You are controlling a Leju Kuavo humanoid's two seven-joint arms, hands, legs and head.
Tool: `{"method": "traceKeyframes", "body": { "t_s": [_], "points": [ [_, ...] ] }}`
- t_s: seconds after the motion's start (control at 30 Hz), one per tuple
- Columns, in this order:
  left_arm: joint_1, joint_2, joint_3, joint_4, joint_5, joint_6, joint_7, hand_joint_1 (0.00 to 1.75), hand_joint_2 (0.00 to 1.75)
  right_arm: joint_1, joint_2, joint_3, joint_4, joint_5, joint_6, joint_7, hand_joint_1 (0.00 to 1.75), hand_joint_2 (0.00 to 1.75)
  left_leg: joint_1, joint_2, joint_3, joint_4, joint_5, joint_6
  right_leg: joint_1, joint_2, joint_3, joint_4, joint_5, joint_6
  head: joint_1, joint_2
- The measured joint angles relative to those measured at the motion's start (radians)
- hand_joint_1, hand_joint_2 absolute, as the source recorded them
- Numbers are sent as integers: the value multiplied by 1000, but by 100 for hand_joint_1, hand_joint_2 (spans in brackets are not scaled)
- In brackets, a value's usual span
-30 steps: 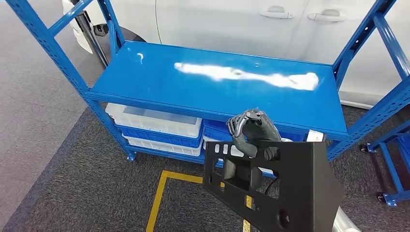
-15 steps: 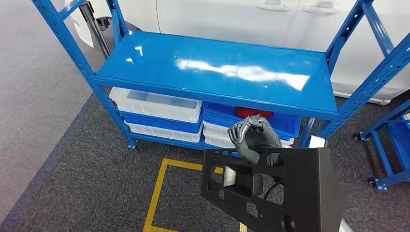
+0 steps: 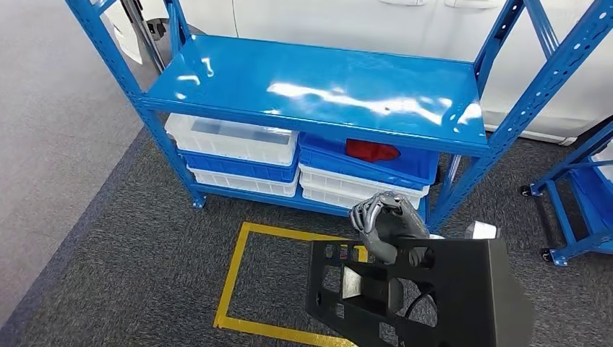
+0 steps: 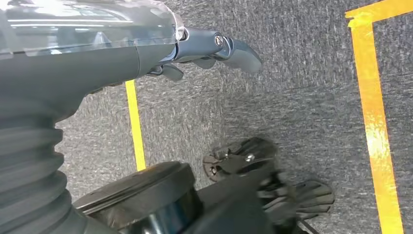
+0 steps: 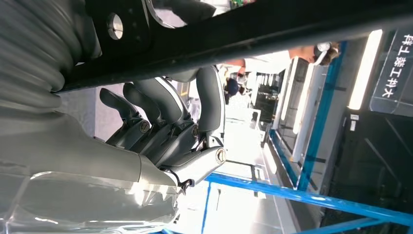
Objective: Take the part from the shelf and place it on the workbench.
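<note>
The right hand (image 3: 387, 228) has its fingers (image 5: 160, 105) curled over the top edge of the black part (image 3: 441, 293), grasping it so the flat panel hangs below the hand and faces the camera, at about five o'clock in the head view. Held by its rim this way, the panel stays clear of the robot's body and legs, which suits carrying it rather than setting it down. The blue shelf (image 3: 318, 83) stands at twelve o'clock, well apart from the part, with its top board bare and stacked bins (image 3: 231, 155) beneath it, so the part is already off the shelf. No desk is to be seen, so the placing is not yet done. The left hand (image 4: 204, 51) hangs over the grey carpet (image 4: 302, 97) beside the yellow floor tape (image 4: 375, 122), its fingers loosely released and holding nothing.
</note>
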Motion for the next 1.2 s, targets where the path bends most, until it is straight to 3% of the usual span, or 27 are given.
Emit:
{"method": "traceKeyframes", "body": {
  "t_s": [0.07,0.13,0.17,0.2,0.27,0.3,0.33,0.37,0.43,0.5,0.53,0.57,0.63,0.7,0.77,0.8,0.83,0.87,0.9,0.97,1.03,1.07,1.13,1.2],
  "points": [
    [4,-2,2,0,5,1,9,0,175,26,0,-8,-15,2,3,-2,175,175,-5,-1,142,-165,30,19,2,1,-34,-2,41,15,0,0],
    [13,-5,7,0,12,4,21,0,175,45,0,-15,-27,4,8,-4,175,175,-7,0,249,-339,49,45,3,3,-58,-1,63,37,0,0],
    [19,-6,12,0,15,5,24,0,175,49,1,-16,-27,5,10,-4,175,175,-6,2,235,-339,67,54,1,4,-68,16,42,44,0,0],
    [21,-7,15,0,18,6,26,0,175,51,2,-16,-27,5,11,-4,175,175,-5,4,221,-341,81,60,0,5,-83,57,-5,47,0,0],
    [24,-8,20,0,25,7,33,0,175,51,4,-17,-25,5,15,-4,175,175,-8,6,188,-338,105,68,-1,5,-114,184,-106,50,0,0],
    [25,-9,22,0,27,8,38,0,175,51,4,-17,-24,5,17,-4,175,175,-10,6,171,-337,117,68,-1,5,-123,245,-128,51,0,0],
    [27,-9,23,0,29,9,42,0,175,50,5,-17,-23,5,20,-4,175,175,-11,6,153,-334,127,67,-1,5,-121,283,-125,52,0,0],
    [28,-9,25,0,31,10,46,0,175,50,5,-17,-21,5,23,-4,175,175,-11,6,136,-331,136,65,-1,5,-107,291,-102,52,0,0],
    [30,-10,28,0,33,13,49,0,175,47,5,-17,-18,5,27,-4,175,175,-11,6,105,-320,151,59,-2,5,-26,206,-54,49,0,0],
    [30,-12,33,0,38,18,46,0,175,37,5,-16,-17,6,29,-3,175,175,-14,6,85,-306,162,50,2,4,77,61,-71,41,0,0],
    [30,-13,36,0,40,19,44,0,175,31,4,-15,-16,6,29,-2,175,175,-15,6,81,-302,168,45,5,3,107,13,-89,37,0,0],
    [30,-14,40,0,41,19,40,0,175,27,4,-15,-15,7,29,-1,175,175,-15,6,79,-300,173,40,8,3,119,-12,-100,31,0,0],
    [31,-15,43,0,37,18,32,0,175,24,4,-14,-12,8,29,1,175,175,-12,5,73,-295,172,28,6,0,114,-18,-90,18,0,0],
    [32,-16,44,0,32,18,25,0,175,21,3,-14,-10,5,28,8,175,175,-9,2,50,-237,122,17,2,-2,106,-23,-75,4,0,0],
    [30,-17,44,0,29,17,17,0,175,20,2,-15,-10,-3,28,20,175,175,-5,2,8,-110,44,7,2,1,94,-22,-65,0,0,0],
    [28,-17,44,0,28,17,14,0,175,20,2,-16,-10,-8,28,27,175,175,-3,2,-8,-52,19,3,3,4,88,-22,-61,1,0,0],
    [27,-17,44,0,27,17,11,0,175,20,2,-16,-10,-12,28,32,175,175,-2,2,-11,-22,12,1,3,9,84,-21,-58,3,0,0],
    [27,-17,44,0,26,17,8,0,175,20,2,-16,-10,-16,28,36,175,175,0,1,5,-30,26,0,2,16,82,-20,-56,5,0,0],
    [28,-17,44,0,25,17,7,0,175,20,2,-17,-10,-19,28,38,175,175,2,-2,38,-78,54,1,2,23,81,-20,-54,7,0,0],
    [29,-18,44,0,24,16,5,0,175,19,2,-18,-10,-23,29,39,175,175,6,-34,118,-214,104,7,0,40,77,-18,-52,13,0,0],
    [32,-19,44,0,24,16,5,0,175,19,2,-18,-8,-28,30,39,175,175,6,-64,160,-293,114,14,-4,58,67,-18,-45,26,0,0],
    [32,-20,44,0,24,16,6,0,175,19,2,-18,-8,-30,31,39,175,175,4,-64,164,-300,111,17,-6,68,62,-20,-40,33,0,0],
    [33,-21,44,0,26,18,10,0,175,22,2,-19,-6,-33,35,38,175,175,4,-42,169,-318,114,26,-7,77,57,-22,-37,46,0,0],
    [31,-21,44,0,28,19,13,0,175,23,3,-21,-5,-34,39,37,175,175,8,-20,176,-338,117,40,-5,50,28,31,-70,52,0,0]
  ]
}}
